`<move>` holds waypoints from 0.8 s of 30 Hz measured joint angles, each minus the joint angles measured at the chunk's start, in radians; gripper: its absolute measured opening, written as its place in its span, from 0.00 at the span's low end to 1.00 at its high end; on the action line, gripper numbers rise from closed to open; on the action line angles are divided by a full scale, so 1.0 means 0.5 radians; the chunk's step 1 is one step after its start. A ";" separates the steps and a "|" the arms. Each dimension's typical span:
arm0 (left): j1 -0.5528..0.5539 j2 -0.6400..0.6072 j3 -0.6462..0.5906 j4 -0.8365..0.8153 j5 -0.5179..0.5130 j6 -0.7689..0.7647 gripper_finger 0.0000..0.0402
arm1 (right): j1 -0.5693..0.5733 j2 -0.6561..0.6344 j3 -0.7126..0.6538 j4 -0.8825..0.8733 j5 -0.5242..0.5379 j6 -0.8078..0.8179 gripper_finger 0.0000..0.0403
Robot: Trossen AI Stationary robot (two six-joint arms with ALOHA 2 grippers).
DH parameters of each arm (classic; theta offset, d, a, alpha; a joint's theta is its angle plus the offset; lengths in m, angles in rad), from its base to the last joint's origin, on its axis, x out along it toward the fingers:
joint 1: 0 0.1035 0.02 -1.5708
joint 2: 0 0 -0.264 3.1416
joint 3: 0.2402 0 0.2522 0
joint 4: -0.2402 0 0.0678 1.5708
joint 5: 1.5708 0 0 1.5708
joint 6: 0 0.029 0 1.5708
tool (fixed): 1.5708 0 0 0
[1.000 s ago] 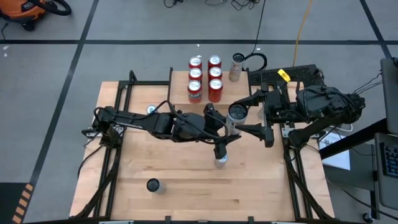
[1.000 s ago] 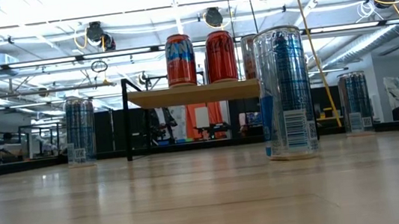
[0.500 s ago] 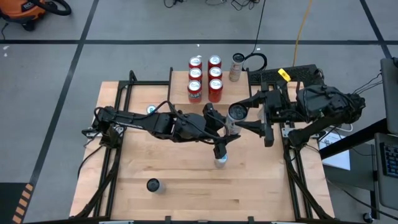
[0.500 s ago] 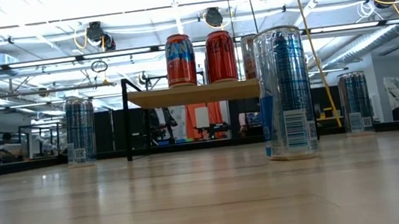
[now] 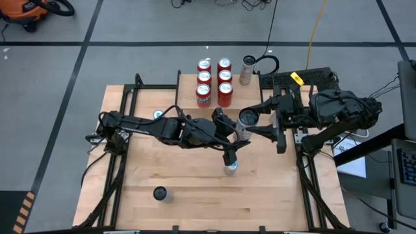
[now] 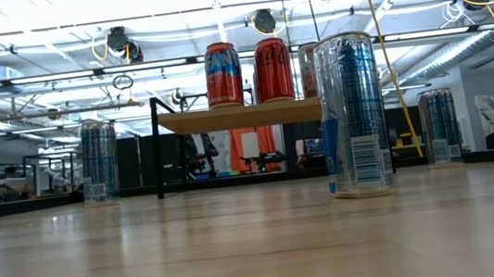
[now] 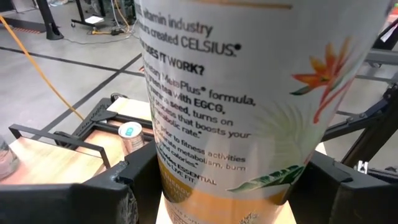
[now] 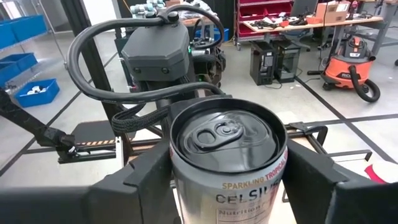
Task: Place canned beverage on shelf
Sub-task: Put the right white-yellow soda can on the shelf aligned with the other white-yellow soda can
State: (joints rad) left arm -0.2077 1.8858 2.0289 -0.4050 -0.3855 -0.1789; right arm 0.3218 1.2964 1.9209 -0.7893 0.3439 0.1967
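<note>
I've got the white can point(image 5: 247, 117) up off the worktop point(image 5: 195, 188), right at mid-table, with both arms meeting on it. My left pincer point(image 5: 239, 130) is clamped on the can's body: in the left wrist view the can point(image 7: 249, 106) fills the frame, dark fingers point(image 7: 134, 186) snug against both sides. My right pincer point(image 5: 263, 120) straddles the same can near its top; in the right wrist view the lid point(image 8: 227, 140) sits square between the two dark fingers point(image 8: 146, 180), which look pressed to the can's sides, though I can't tell for sure whether that grip is tight or just closing in.

The can is a slim smooth aluminium cylinder, white wrap shading to orange low down, printed with black text, a green leaf and an orange flower, and a black lid with its pull tab flat.

The shelf point(image 5: 214, 97) stands at the far edge, beyond the can: light wood top, thin black legs, red cans point(image 5: 214, 81) in two rows on it. In the low view a tall blue can point(image 6: 352, 112) stands upright on the pale wood worktop, nearer the camera than the shelf point(image 6: 240, 117).
</note>
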 joint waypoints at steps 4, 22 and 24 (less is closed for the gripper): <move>0.000 0.000 0.000 -0.013 -0.006 -0.008 0.65 | -0.001 0.000 0.000 -0.010 0.000 0.000 0.57; 0.000 -0.041 0.004 -0.073 -0.104 -0.073 0.90 | -0.131 -0.118 -0.005 -0.295 -0.008 -0.004 0.56; -0.005 -0.066 0.004 -0.177 -0.108 -0.159 0.90 | -0.167 -0.147 -0.005 -0.310 -0.013 -0.027 0.56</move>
State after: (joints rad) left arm -0.2102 1.8530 2.0308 -0.4936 -0.4393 -0.2582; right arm 0.2384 1.2229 1.9186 -0.9443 0.3372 0.1830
